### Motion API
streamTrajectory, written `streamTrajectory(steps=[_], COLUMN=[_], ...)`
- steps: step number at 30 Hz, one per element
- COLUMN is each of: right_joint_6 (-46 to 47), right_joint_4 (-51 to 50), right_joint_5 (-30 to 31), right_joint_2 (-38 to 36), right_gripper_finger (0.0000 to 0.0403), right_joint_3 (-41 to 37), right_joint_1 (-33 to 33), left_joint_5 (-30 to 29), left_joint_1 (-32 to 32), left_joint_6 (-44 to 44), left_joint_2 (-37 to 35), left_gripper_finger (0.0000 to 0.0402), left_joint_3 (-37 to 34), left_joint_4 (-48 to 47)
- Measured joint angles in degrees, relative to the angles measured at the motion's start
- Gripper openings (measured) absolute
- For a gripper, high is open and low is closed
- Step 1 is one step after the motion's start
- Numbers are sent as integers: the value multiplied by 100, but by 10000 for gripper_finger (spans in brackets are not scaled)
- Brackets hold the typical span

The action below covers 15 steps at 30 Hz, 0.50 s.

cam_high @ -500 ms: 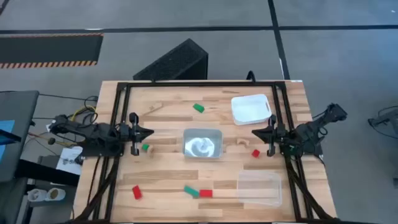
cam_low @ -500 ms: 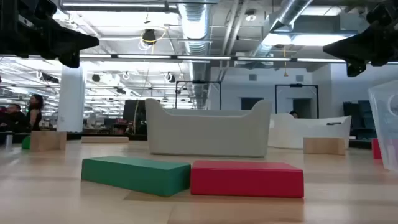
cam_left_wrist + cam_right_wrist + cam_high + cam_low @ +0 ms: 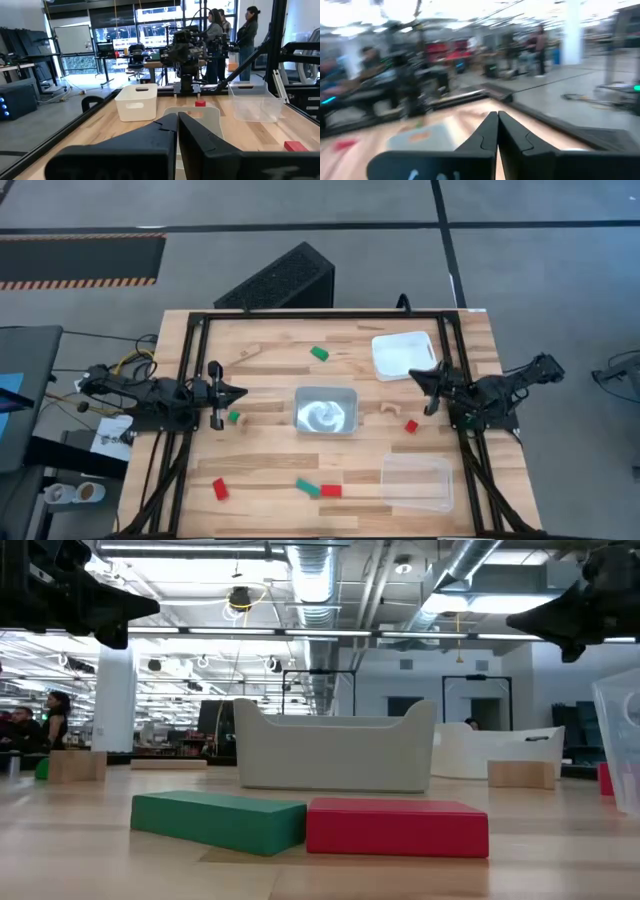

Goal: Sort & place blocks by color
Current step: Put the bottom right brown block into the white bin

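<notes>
On the wooden counter (image 3: 270, 480) the overhead view shows three red blocks, three green blocks and at least two plain wood pieces. Nearest the front edge, a flat green block (image 3: 307, 487) and a flat red block (image 3: 331, 491) lie end to end, touching; the low view shows them close up as long, low slabs with matte faces. Toward the front left corner a second red block (image 3: 220, 489) lies alone at a slant. Toward the front right corner sits a clear tray (image 3: 416, 482), one of three trays. At mid-depth a silvery tray (image 3: 325, 409) stands at the counter's centre, between the two arms. A small green block (image 3: 234, 417) lies just beside the left end effector (image 3: 236, 392), which hovers by the left edge with its fingers pressed together, holding nothing. On the other side, a curved wood piece (image 3: 389, 409) and a small red block (image 3: 410, 426) lie between the silvery tray and the right end effector (image 3: 416, 373), which is likewise clenched and empty, tilted over the near corner of the white tray (image 3: 404, 354) at the back right. Farther back, a third green block (image 3: 320, 353) lies tilted near the back edge, with a wood block (image 3: 249, 354) to its left.
</notes>
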Motion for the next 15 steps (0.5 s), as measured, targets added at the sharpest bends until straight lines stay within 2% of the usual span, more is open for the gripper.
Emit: streamTrajectory(steps=[5,9,11,15], right_joint_6=[-245,-458,-357,424], right_joint_4=[61,-277,-697,-1992], right_joint_5=[-156,-259,-92,60], right_joint_2=[40,383,657,1366], right_gripper_finger=[33,37,41,51], right_joint_3=[515,1180,1528,2134], right_joint_1=[-337,-352,-351,-355], left_joint_5=[0,0,-1,0], left_joint_1=[0,0,0,0], left_joint_6=[0,0,0,0], left_joint_2=[0,0,-1,0], left_gripper_finger=[0,0,0,0], left_joint_3=[-1,1,1,0], left_joint_4=[-1,-1,-1,-1])
